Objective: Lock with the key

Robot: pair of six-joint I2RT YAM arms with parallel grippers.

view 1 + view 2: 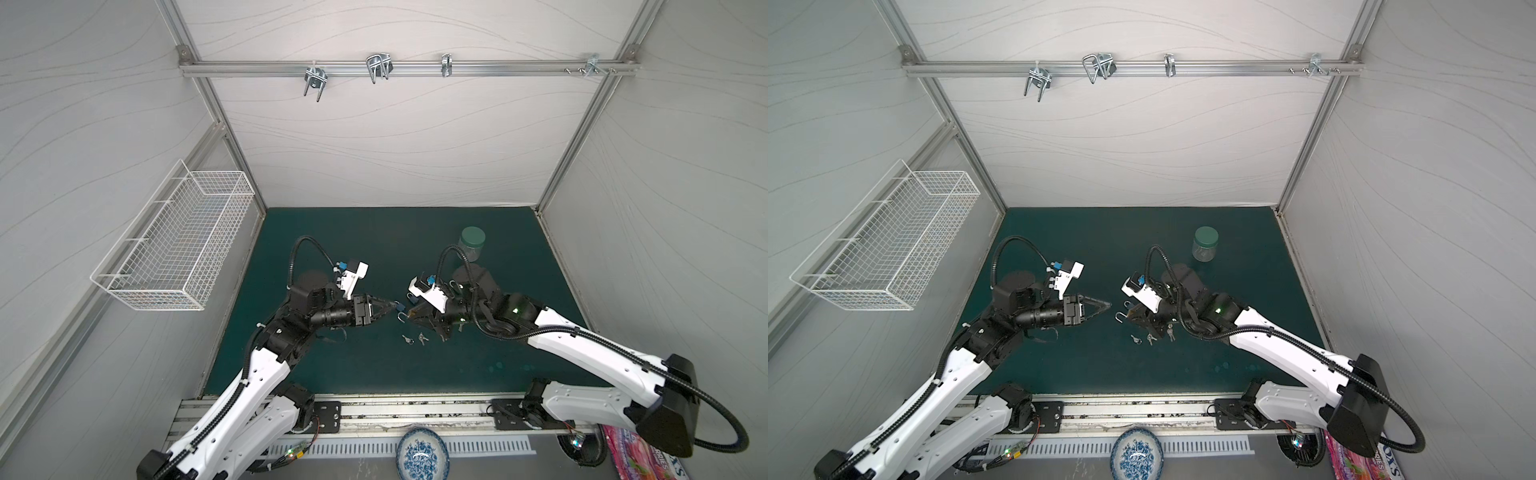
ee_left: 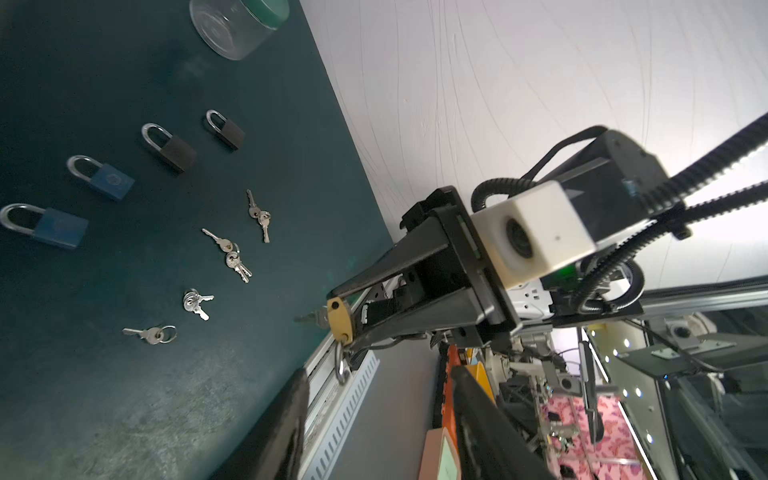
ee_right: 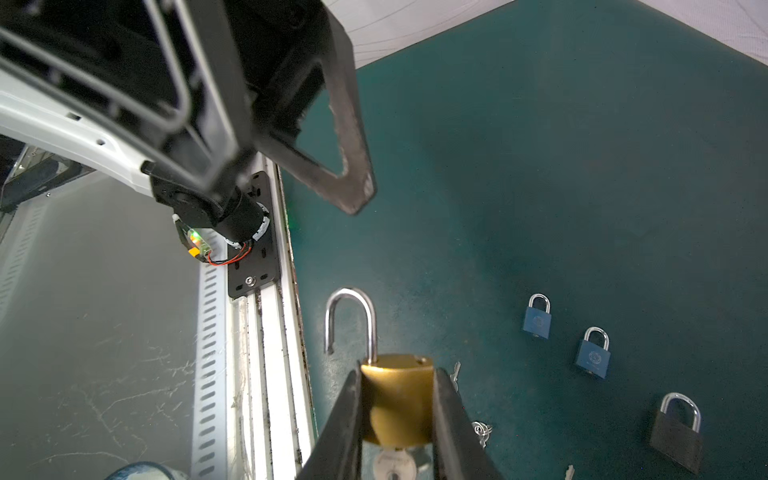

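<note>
Within right hand (image 3: pixel 398 374), brass padlock (image 3: pixel 397 399), shackle (image 3: pixel 372 328) toward left hand (image 1: pixel 1106 306)

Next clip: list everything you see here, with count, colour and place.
brass padlock: one, gold, shackle open, in right gripper
key: one, silver, in its keyhole
blue padlocks: two, blue, on mat
black padlocks: two, black, beside them
key bunches: four or five, silver, on mat
jar: one, clear, green lid, mat's back right
wire basket: one, white, left wall
hooks: four, metal, back rail
bowl: one, blue-and-white, front edge
package: one, pink, front right corner
left gripper: one, black, open, empty
right gripper: one, black, shut on brass padlock
</note>
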